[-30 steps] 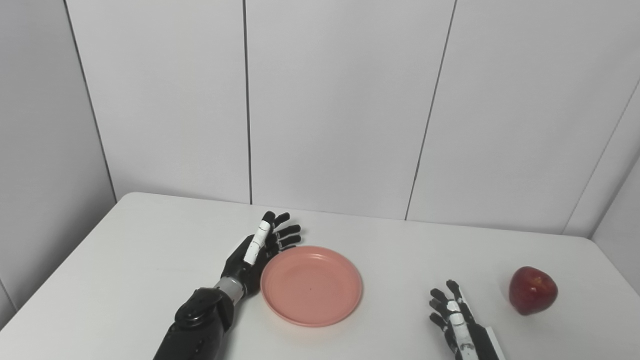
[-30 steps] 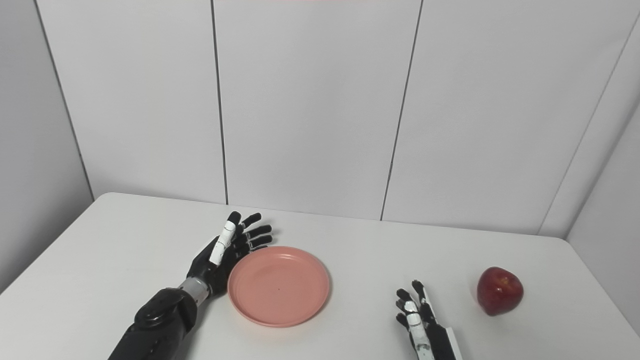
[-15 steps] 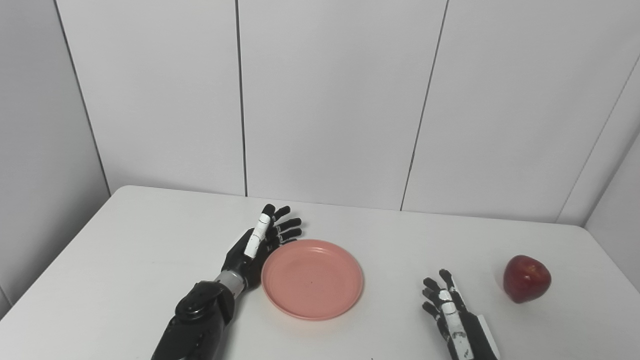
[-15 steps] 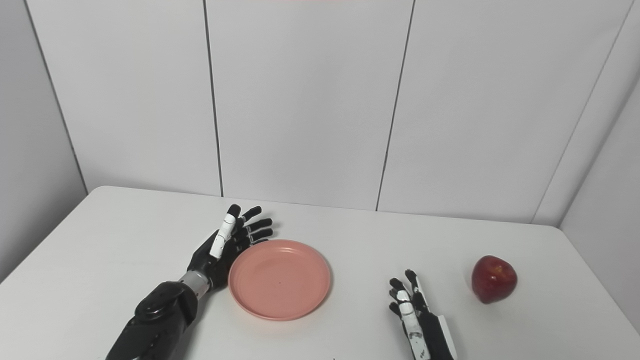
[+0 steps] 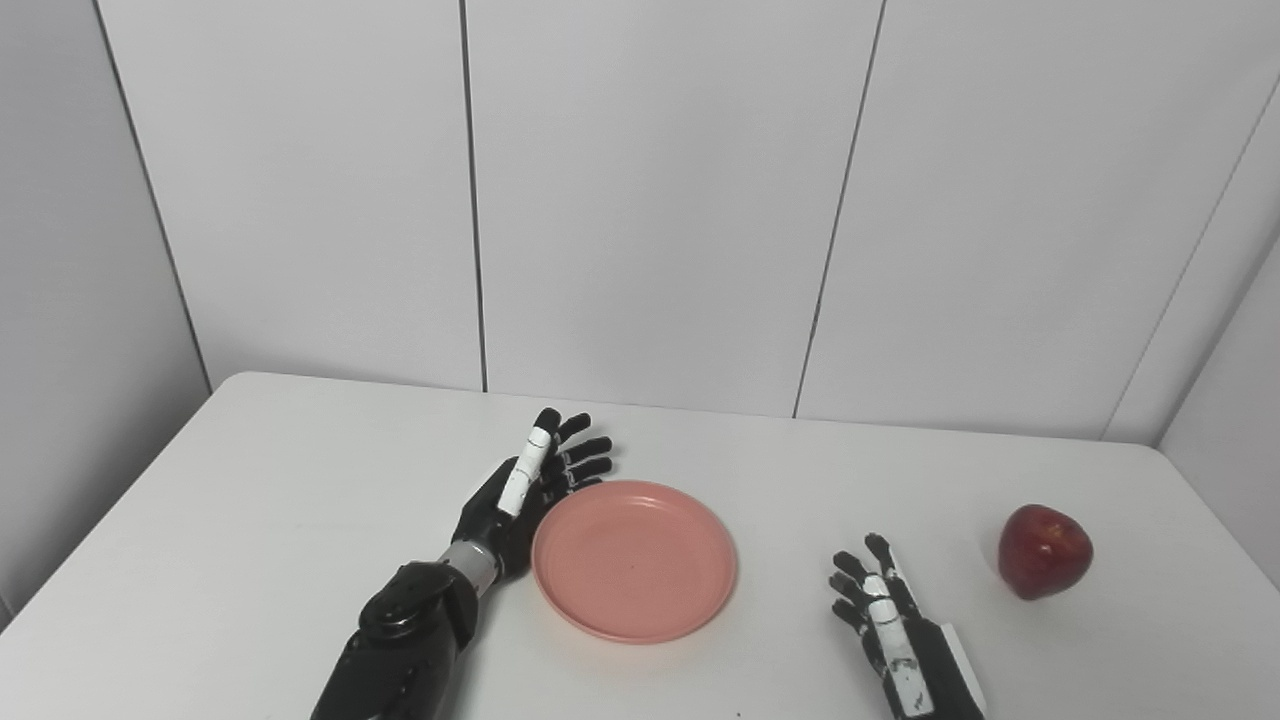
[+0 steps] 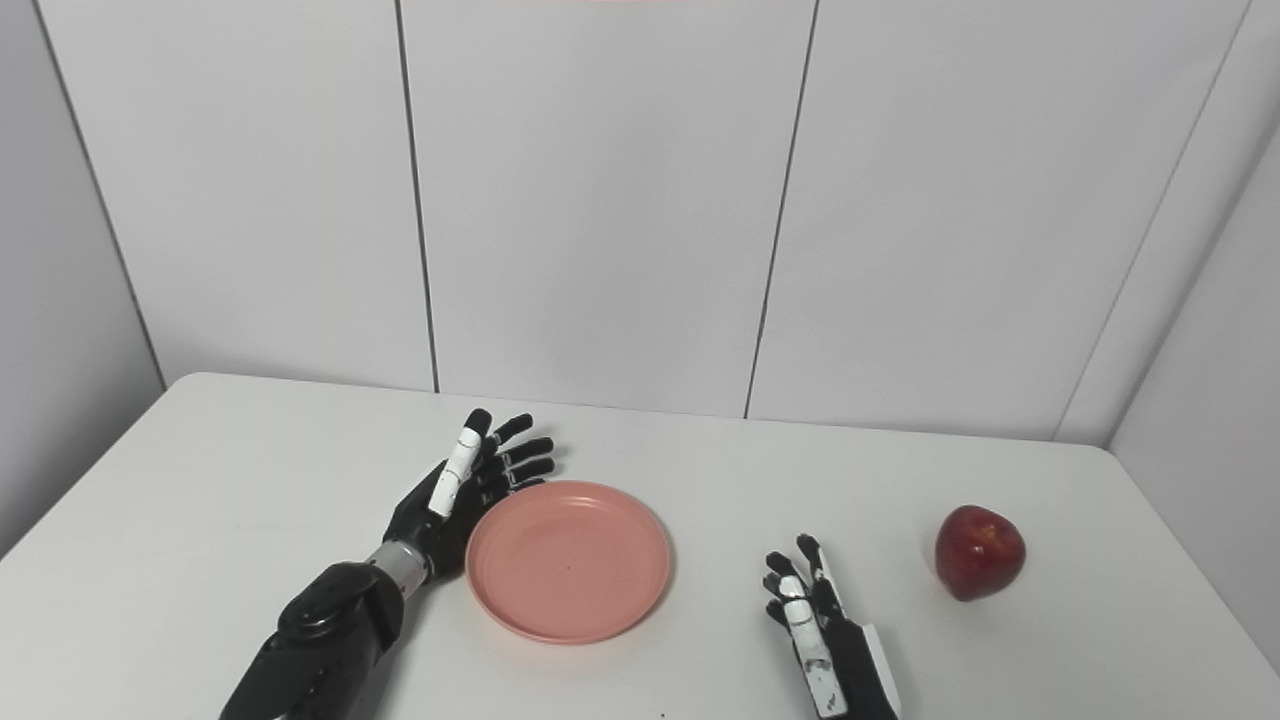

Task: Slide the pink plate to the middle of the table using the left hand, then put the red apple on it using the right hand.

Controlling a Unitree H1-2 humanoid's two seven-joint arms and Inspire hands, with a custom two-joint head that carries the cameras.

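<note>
- Left hand (image 5: 520, 490) — fingers (image 5: 585, 452) spread and extended, holding nothing; palm edge against the pink plate (image 5: 634, 560) at the plate's 9 to 10 o'clock rim, fingertips reaching past the rim toward 11 o'clock.
- Whether the palm actually pressed on the rim or only sat just beside it could not be told from either eye view.
- Left forearm ran back from the wrist toward 7 o'clock, leaving the picture at the bottom edge.
- Right hand (image 5: 885, 620) — fingers (image 5: 850, 570) apart and pointing toward 12 o'clock, nothing held; it lay low over the table (image 5: 250, 520), at about 4 o'clock from the plate and clear of it.
- Pink plate sat flat, upright, empty, near the middle of the table.
- Red apple (image 5: 1044, 551) stood on the table at 3 o'clock from the plate, well apart from it, close to the table's right edge.
- Apple lay at roughly 2 o'clock from the right hand, near but not touching.
- White panelled wall (image 5: 650, 200) stood behind the table's far edge at 12 o'clock.
</note>
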